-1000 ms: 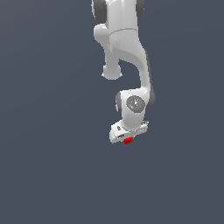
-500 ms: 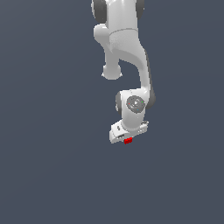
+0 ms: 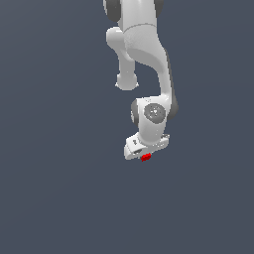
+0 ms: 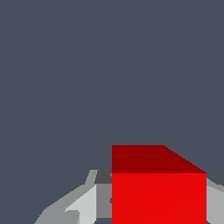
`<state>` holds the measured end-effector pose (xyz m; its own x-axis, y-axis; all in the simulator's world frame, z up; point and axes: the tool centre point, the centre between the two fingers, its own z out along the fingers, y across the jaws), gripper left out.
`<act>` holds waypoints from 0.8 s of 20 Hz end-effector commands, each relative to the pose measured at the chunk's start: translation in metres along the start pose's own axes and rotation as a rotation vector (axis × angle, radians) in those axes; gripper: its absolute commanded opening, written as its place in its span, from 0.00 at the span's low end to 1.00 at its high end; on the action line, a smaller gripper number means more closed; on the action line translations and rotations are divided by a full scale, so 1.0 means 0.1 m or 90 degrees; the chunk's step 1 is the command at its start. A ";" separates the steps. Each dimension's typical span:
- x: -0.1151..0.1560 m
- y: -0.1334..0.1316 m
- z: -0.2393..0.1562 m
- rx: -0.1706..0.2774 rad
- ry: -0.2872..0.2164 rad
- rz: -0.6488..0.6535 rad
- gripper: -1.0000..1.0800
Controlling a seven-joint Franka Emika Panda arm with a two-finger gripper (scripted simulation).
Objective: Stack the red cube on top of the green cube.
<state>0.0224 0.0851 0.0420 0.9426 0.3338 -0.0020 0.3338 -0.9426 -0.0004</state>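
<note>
Looking at your gripper (image 3: 145,155), you see its grey fingers (image 4: 87,203) clamped on the red cube (image 4: 158,197), a plain bright block with a darker top face, sitting right between them. Above it, your white arm (image 3: 149,64) hangs from overhead, elbow bent, wrist pointing down over dark grey ground.

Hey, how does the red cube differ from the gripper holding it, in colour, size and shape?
Colour: the red cube is bright red; the gripper is white with grey parts. Size: in the exterior view the cube is a tiny speck under the far bulkier gripper. Shape: the cube is a plain flat-faced block; the gripper has a body with separate fingers flanking the cube. Shared: both sit together at the arm's tip. The green cube is in neither view.
</note>
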 end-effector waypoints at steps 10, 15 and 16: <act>0.00 0.00 -0.70 0.000 0.001 0.000 0.00; 0.01 0.00 -0.78 0.000 0.001 0.000 0.00; 0.01 0.00 -0.76 0.000 0.002 0.000 0.00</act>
<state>0.0238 0.0854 0.1188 0.9426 0.3338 0.0016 0.3338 -0.9426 0.0004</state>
